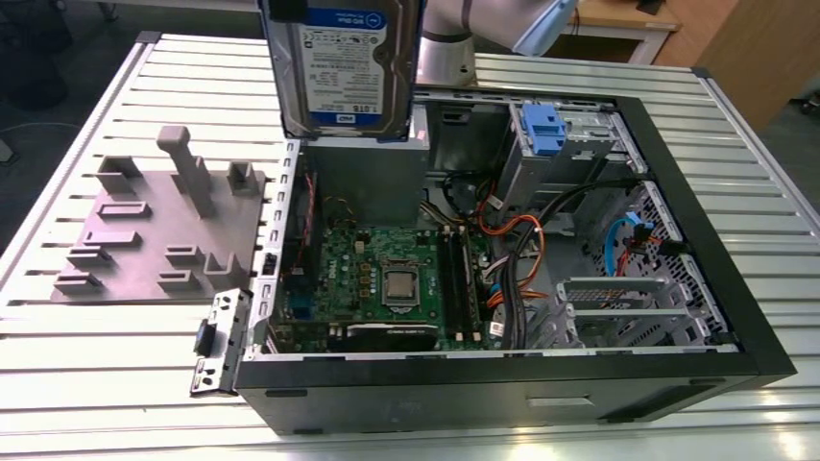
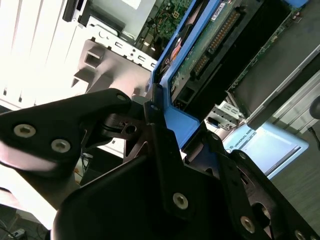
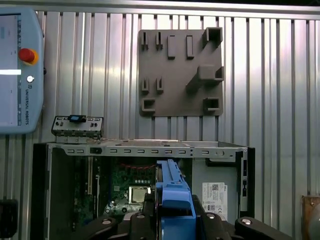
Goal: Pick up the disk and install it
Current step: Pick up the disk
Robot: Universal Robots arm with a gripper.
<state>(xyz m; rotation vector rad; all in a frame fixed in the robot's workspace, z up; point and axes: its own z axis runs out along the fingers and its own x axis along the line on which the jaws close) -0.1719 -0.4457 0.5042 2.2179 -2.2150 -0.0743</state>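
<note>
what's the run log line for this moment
gripper: shut on disk | disk: held on edge above open computer case | install: not yet done

A: Colours on the disk (image 1: pixel 344 67)?
B: Silver metal. Its label is white w/ a blue band, its carrier frame blue, same blue in both wrist views. And the gripper (image 3: pixel 172 210) is black.
A: The PC case (image 1: pixel 513 389)?
B: Black outside, grey metal inside. Green motherboard (image 1: pixel 378 264), orange cables (image 1: pixel 513 230), plus a blue cable (image 1: pixel 627 235). The clip (image 1: pixel 543 130) is blue too.
A: And the table (image 1: pixel 103 394)?
B: Silver-white, ribbed stripe pattern. The fixture plate (image 1: pixel 141 235) is plain grey-mauve. The pendant (image 3: pixel 17 95) is pale blue-grey w/ a red button (image 3: pixel 26 55).
</note>
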